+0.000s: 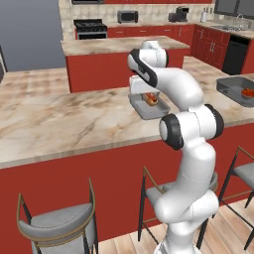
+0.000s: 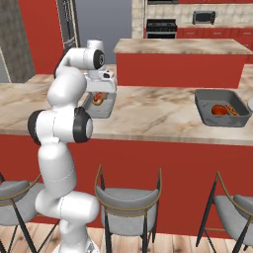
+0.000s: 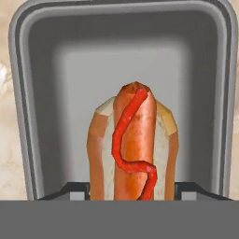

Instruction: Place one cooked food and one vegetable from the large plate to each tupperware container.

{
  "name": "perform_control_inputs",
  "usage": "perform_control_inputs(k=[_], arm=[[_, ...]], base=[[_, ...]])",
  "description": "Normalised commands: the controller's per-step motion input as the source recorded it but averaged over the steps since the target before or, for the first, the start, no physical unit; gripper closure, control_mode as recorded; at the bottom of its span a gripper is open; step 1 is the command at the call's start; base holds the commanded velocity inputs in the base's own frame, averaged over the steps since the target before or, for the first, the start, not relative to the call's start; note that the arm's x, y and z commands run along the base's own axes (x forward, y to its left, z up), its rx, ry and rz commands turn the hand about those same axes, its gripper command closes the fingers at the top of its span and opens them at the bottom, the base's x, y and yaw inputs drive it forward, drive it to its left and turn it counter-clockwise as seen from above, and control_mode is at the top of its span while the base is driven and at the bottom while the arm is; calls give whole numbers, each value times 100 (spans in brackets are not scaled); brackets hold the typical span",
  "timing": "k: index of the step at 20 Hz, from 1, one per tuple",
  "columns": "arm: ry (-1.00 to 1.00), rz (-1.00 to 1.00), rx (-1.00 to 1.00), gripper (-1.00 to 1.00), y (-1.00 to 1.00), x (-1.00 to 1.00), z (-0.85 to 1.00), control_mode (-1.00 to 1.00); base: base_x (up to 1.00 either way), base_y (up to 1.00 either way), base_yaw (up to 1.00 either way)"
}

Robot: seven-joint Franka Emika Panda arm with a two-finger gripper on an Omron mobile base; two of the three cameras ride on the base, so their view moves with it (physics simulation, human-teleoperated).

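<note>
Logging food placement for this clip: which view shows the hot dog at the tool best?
The hand view: the hot dog in its tan bun with a red ketchup squiggle looms large over the pale grey rectangular tub. Both base views show it small, partly hidden by the arm.

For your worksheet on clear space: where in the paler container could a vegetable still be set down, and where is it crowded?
In the paler container, the floor is bare beyond the hot dog, toward the far wall, with narrower strips along both its sides. The middle is crowded, where the gripper holds the hot dog.

Marble counter (image 1: 74, 124) carries paler tub (image 1: 144, 110), darker tub (image 2: 221, 107).
</note>
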Motion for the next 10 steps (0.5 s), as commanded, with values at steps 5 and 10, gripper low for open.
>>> perform_control_inputs(k=[5,10], arm=[[-3,0,-1,100,0,6,-22,-100],[0,0,0,100,-1,12,-15,-100]], base=[[0,0,0],[0,0,0]])
